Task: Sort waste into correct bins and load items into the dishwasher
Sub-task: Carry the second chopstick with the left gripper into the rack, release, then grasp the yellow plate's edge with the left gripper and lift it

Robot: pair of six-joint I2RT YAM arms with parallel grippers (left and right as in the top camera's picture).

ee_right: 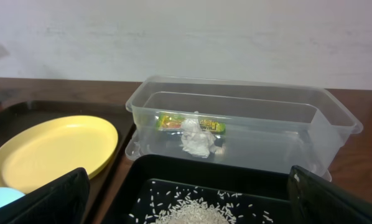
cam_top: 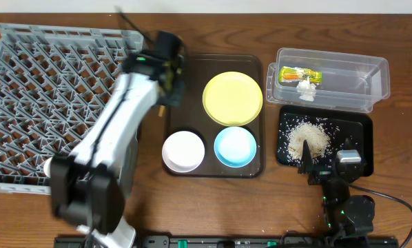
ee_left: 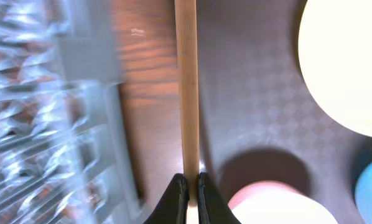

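My left gripper [ee_left: 190, 193] is shut on a wooden chopstick [ee_left: 186, 87] and holds it above the gap between the grey dish rack [cam_top: 47, 103] and the brown tray; overhead it is at the tray's left rim [cam_top: 166, 58]. The yellow plate [cam_top: 233, 98], white bowl [cam_top: 184, 151] and light blue bowl [cam_top: 235, 147] sit in the brown tray. The clear tub [cam_top: 344, 83] holds the green-and-orange wrapper [cam_top: 301, 74] and white scrap [cam_top: 306, 87]. Rice crumbs [cam_top: 308, 139] lie in the black tray [cam_top: 361, 138]. My right gripper [ee_right: 186, 199] is open over the black tray's near end. The second chopstick is not seen.
The dark brown serving tray [cam_top: 258, 169] lies between the dish rack and the two bins. The rack [ee_left: 43, 124] shows blurred at the left in the left wrist view. Bare wooden table runs along the front edge.
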